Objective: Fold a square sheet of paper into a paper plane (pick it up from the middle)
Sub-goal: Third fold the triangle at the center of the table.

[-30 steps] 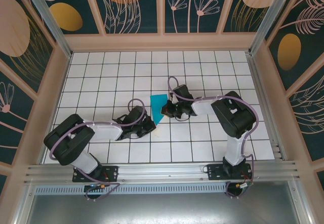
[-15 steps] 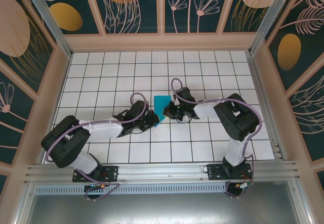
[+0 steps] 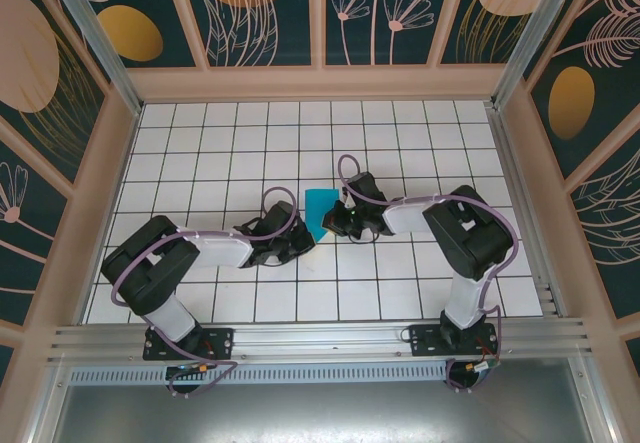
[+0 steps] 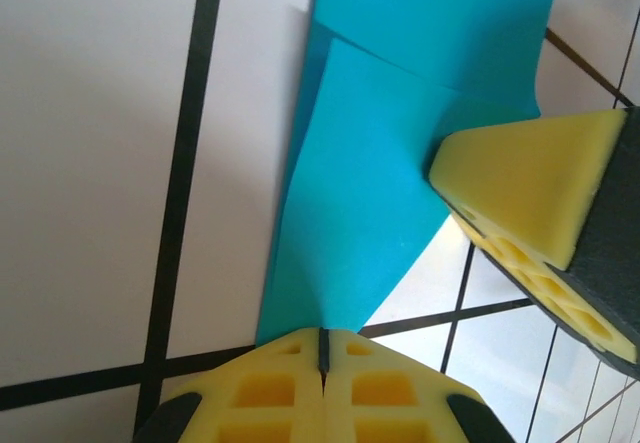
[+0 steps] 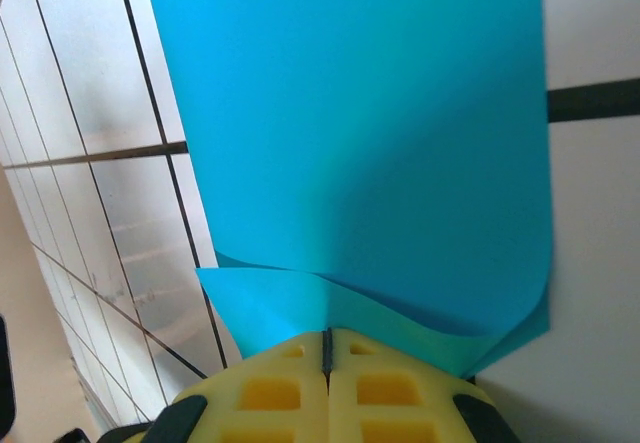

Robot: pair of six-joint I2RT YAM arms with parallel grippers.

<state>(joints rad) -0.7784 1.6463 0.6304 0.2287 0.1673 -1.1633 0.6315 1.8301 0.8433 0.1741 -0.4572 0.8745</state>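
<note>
White grid-tiled table (image 3: 200,143); dark teal floral wall panels (image 3: 400,23); aluminium rail (image 3: 320,341) along near edge.

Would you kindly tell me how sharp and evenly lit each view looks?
Top external view: sharp, evenly lit, soft shadows on the table. Left wrist view: the cyan paper is crisp, the left end effector slightly soft. Right wrist view: shading darkens the paper toward its fold, pale glare streaks the table at left.

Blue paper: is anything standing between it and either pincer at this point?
Nothing visible does. The left pincer, shut, sits right at the pointed tip of the blue paper. The right pincer, also shut, sits directly at its curled, folded edge.
</note>
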